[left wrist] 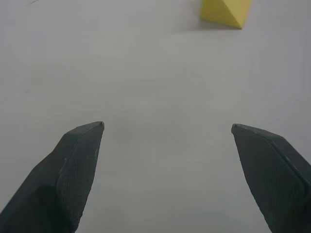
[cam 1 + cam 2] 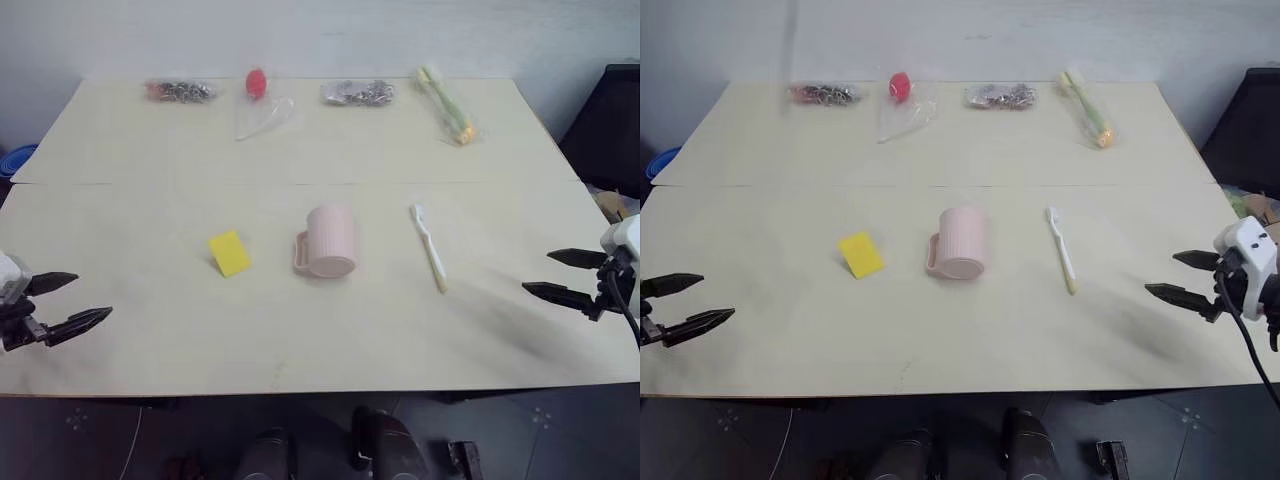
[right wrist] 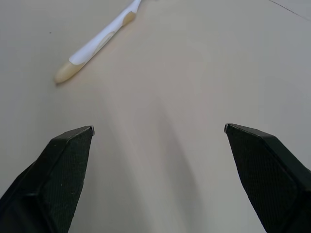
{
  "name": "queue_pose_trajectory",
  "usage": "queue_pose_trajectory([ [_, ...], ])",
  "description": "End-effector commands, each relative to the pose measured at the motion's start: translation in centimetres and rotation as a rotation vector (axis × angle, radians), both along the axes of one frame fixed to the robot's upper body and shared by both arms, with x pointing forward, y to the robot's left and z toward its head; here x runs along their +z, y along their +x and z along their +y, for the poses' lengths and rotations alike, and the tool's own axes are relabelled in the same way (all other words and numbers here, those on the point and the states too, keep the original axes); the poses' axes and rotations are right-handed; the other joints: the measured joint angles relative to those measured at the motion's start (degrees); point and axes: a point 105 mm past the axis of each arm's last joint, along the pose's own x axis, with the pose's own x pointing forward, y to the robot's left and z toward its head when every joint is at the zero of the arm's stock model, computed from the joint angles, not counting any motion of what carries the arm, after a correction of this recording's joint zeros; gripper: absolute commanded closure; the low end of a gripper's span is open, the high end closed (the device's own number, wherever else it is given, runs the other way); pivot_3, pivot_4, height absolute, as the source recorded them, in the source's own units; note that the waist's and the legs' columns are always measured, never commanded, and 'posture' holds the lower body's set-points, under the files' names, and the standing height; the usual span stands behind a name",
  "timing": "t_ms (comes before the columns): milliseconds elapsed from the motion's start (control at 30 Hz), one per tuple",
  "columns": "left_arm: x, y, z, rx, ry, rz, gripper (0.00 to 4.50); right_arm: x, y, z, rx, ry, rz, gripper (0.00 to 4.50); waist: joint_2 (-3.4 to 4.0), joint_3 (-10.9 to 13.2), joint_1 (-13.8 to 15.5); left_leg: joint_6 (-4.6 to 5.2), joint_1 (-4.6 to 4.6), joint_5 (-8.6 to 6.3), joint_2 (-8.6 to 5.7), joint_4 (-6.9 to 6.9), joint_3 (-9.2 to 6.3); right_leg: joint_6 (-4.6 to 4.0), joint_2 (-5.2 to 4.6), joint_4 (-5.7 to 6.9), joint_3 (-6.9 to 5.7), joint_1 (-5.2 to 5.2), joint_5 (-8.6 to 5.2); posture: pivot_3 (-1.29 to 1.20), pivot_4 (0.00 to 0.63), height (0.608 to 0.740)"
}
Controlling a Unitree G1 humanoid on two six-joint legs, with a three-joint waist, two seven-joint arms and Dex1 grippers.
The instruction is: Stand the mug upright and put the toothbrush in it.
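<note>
The pale pink mug (image 2: pixel 328 240) appears to lie on its side at the table's middle, a pale closed end toward me and its handle on the left. To its right the white toothbrush (image 2: pixel 430 250) lies flat, bristle head at the far end; its handle end (image 3: pixel 97 43) shows in the right wrist view. My left gripper (image 2: pixel 92 297) hovers open near the front left edge, far from the mug. My right gripper (image 2: pixel 537 272) stands open at the front right, a short way right of the toothbrush. Both hold nothing.
A yellow card (image 2: pixel 230 253) lies left of the mug. Along the far edge lie two bags of small metal parts (image 2: pixel 180 90) (image 2: pixel 357 93), a red item in a clear bag (image 2: pixel 258 95) and a green-yellow item in a bag (image 2: pixel 447 105). A black object (image 2: pixel 610 130) stands beyond the right edge.
</note>
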Motion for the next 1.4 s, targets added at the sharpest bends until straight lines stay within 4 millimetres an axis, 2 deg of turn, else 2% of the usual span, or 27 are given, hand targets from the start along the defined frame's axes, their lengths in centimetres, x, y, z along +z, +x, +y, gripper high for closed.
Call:
queue_pose_trajectory([
  [33,1.1,0.1,0.0,0.002,0.026,-0.043,0.03,2.0,0.0,-0.1,-0.007,-0.008,-0.069,0.00,0.00,0.0,0.0,0.00,0.00,0.00,0.00,0.00,0.01,0.00,0.00,0.00,0.01,-0.01,0.00,0.00,0.150,0.740],
  [367,1.2,0.8,-0.1,0.021,0.013,-0.055,0.03,2.1,0.6,0.2,-0.046,0.003,-0.091,0.00,0.00,0.0,0.1,0.00,0.00,0.00,-0.02,0.00,0.03,0.00,0.00,0.02,0.03,-0.01,0.00,0.00,0.150,0.740],
  [833,1.2,1.2,-0.7,0.009,-0.023,-0.044,0.03,1.7,-0.2,1.3,-0.024,0.050,-0.047,0.00,0.00,0.0,0.1,0.00,0.00,0.00,-0.02,0.00,0.27,0.00,0.02,0.04,0.05,-0.03,0.00,0.00,0.150,0.740],
  [1100,1.5,1.6,-1.3,-0.003,-0.051,-0.075,0.03,2.1,0.1,1.4,-0.029,0.056,-0.063,0.00,0.00,0.0,0.1,0.00,0.01,0.00,-0.02,0.00,0.40,0.00,0.02,0.05,0.07,-0.03,0.00,0.00,0.150,0.740],
  [1167,1.7,1.8,-2.0,-0.015,-0.069,-0.087,0.03,2.7,0.2,2.0,-0.015,0.081,-0.080,0.00,0.00,0.0,0.1,0.00,0.01,0.00,-0.02,0.00,0.44,0.00,0.02,0.05,0.07,-0.03,0.00,0.00,0.150,0.740],
  [1200,1.8,2.0,-2.6,-0.029,-0.076,-0.097,0.03,3.1,0.1,2.9,0.021,0.096,-0.087,0.00,0.00,0.0,0.1,0.00,0.01,0.00,-0.02,0.00,0.45,0.00,0.02,0.06,0.07,-0.03,0.00,0.00,0.150,0.740],
  [1400,1.9,3.9,-8.0,-0.173,-0.134,-0.113,0.03,6.0,-2.1,10.9,0.317,0.199,-0.069,0.00,0.00,0.0,0.2,-0.01,0.03,0.00,-0.02,0.03,0.12,0.04,0.01,0.10,0.15,-0.03,0.02,0.00,0.150,0.740],
])
